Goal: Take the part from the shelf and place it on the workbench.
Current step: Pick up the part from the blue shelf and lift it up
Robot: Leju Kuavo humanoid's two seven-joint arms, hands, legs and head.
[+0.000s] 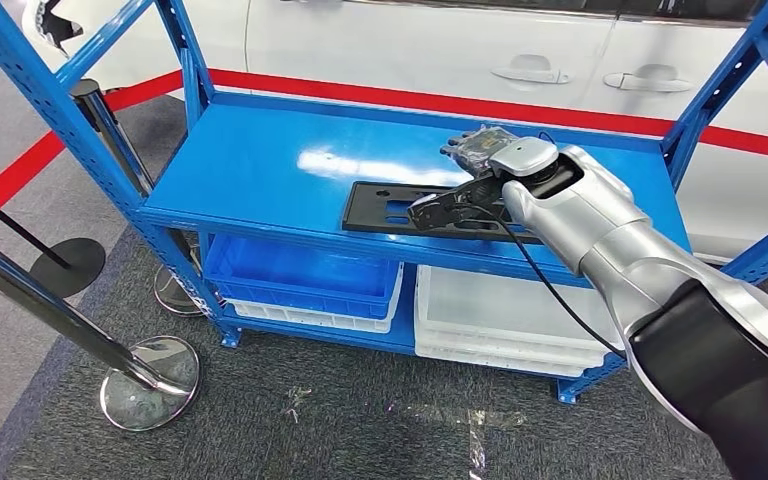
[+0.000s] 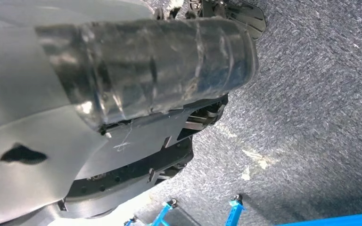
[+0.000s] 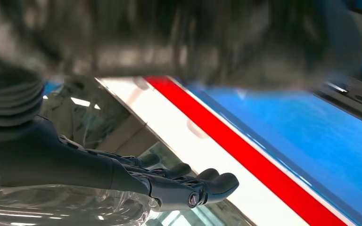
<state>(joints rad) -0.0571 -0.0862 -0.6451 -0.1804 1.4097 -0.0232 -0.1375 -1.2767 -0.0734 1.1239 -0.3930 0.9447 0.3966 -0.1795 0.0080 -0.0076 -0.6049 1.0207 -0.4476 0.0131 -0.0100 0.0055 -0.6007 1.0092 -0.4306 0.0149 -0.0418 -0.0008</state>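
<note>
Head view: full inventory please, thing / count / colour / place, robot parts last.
shelf: 1, blue, centre, in front of the robot
part: 1, black flat plate with slots, on the shelf's top deck, right of centre
blue bin: 1, blue, lower deck, left
white bins: stacked, exact count unclear, white, lower deck, right and under the blue bin
car: 1, white, behind the shelf
red stripe: 1, red, running behind the shelf
stanchions: at least 2 chrome bases, floor, left
right hand: 1, dark fingers open, clear of the part
left hand: not in view
</note>
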